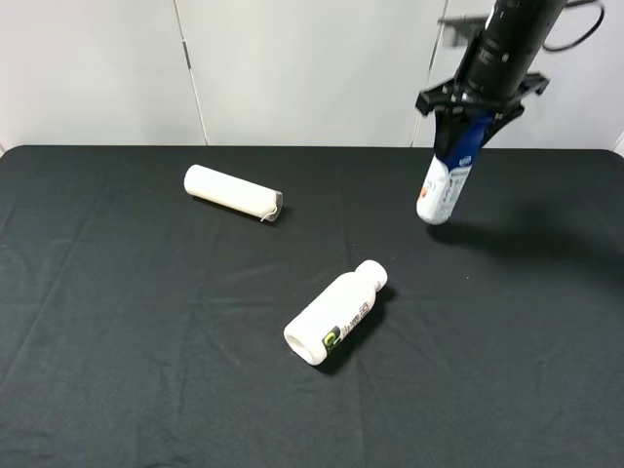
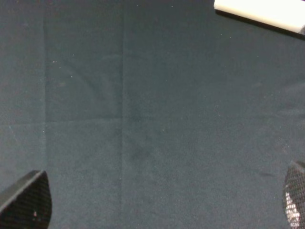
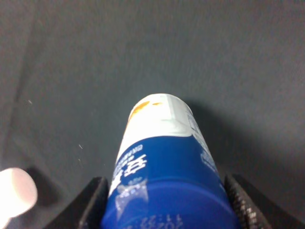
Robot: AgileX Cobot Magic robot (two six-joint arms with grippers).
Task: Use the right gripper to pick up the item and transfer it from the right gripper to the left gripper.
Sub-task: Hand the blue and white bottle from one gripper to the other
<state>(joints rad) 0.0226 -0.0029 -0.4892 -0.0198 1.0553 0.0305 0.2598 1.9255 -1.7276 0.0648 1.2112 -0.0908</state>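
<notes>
The item [image 1: 446,181], a slim white bottle with a blue cap end and blue-and-white label, hangs in the air above the black table at the back right. My right gripper [image 1: 472,115] is shut on its blue upper part, bottom pointing down. In the right wrist view the item [image 3: 164,157] fills the space between the two black fingers [image 3: 91,202]. My left gripper [image 2: 157,210] is open and empty over bare cloth; only its two fingertips [image 2: 26,198] show. It is out of the exterior high view.
An all-white bottle with a green-black logo [image 1: 336,314] lies on its side mid-table; its cap [image 3: 14,191] shows in the right wrist view. A plain white tube [image 1: 234,192] lies at the back left and shows in the left wrist view [image 2: 262,10]. Black cloth [image 1: 146,341] covers the table.
</notes>
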